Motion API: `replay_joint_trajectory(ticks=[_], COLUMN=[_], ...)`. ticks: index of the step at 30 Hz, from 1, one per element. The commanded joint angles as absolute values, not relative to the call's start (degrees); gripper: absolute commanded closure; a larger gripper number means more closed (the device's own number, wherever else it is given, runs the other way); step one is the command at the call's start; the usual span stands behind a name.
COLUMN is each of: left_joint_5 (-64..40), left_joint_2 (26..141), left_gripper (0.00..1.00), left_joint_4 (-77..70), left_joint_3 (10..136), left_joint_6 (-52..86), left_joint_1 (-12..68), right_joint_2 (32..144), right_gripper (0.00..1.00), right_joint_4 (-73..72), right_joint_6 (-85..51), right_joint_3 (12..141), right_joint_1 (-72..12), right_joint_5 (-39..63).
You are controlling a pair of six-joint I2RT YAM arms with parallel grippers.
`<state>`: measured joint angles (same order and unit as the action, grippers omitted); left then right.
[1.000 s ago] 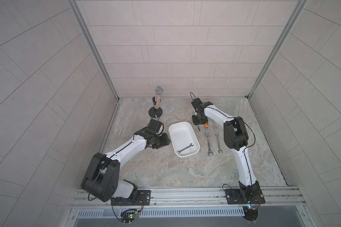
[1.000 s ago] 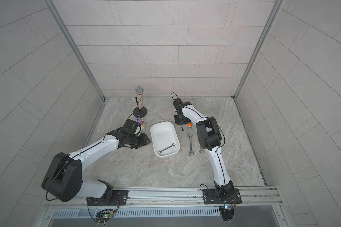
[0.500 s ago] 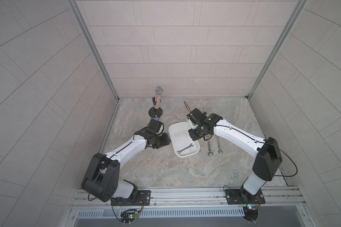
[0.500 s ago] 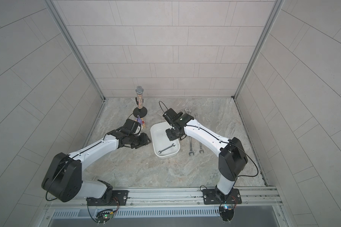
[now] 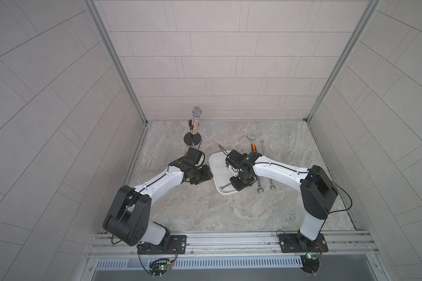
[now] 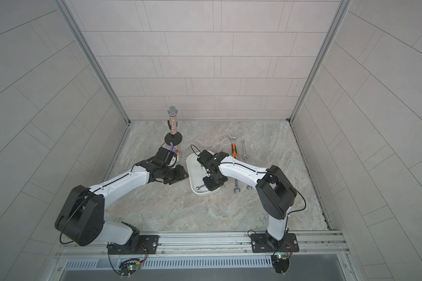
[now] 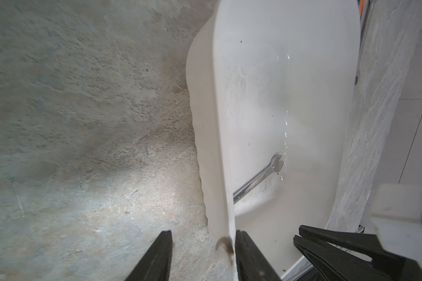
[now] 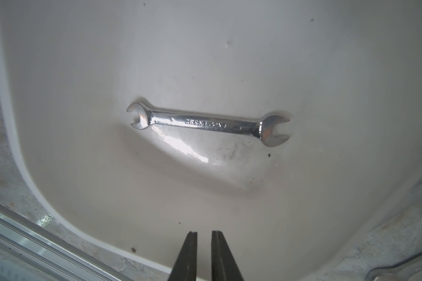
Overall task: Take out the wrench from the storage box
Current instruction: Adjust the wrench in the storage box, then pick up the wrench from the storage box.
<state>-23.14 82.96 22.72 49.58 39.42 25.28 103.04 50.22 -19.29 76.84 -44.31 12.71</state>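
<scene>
White-shelled, your right arm (image 5: 278, 170) has swung away from the orange-handled wrench (image 5: 253, 147) lying at 1 o'clock of the storage box (image 5: 217, 167) and now reaches over that box, which hasn't shifted. Your left gripper (image 7: 202, 234) is spread astride its 9 o'clock rim. Your right gripper (image 8: 204, 243), jaws drawn almost together and empty, hangs above the wrench (image 8: 205, 122): chrome, double open-ended, lettering stamped on its shank, lying flat on the box floor near 6 o'clock.
</scene>
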Motion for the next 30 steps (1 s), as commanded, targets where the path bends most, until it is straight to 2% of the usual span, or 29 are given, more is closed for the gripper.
replay_joint_trajectory(ticks=[1, 10, 23, 30], left_joint_5=[-23.36, -24.13, -23.75, -23.44], left_joint_2=[83.41, 83.87, 82.44, 82.09], left_gripper=[0.52, 0.51, 0.51, 0.51], left_joint_4=[22.68, 22.50, 22.59, 22.76], left_joint_3=[50.38, 49.66, 48.58, 48.34], left_joint_6=[39.60, 39.49, 39.12, 38.86], left_joint_1=[25.58, 24.62, 23.99, 23.91], right_joint_2=[105.58, 112.41, 117.53, 119.96], right_gripper=[0.83, 0.81, 0.81, 0.81], right_joint_4=[49.49, 48.31, 35.12, 31.83], right_joint_6=[-18.99, -16.81, -18.81, -18.32], right_joint_3=[78.65, 79.26, 79.31, 83.62], right_joint_1=[-46.10, -46.85, -45.06, -42.32], right_joint_5=[15.32, 18.73, 5.55, 3.75])
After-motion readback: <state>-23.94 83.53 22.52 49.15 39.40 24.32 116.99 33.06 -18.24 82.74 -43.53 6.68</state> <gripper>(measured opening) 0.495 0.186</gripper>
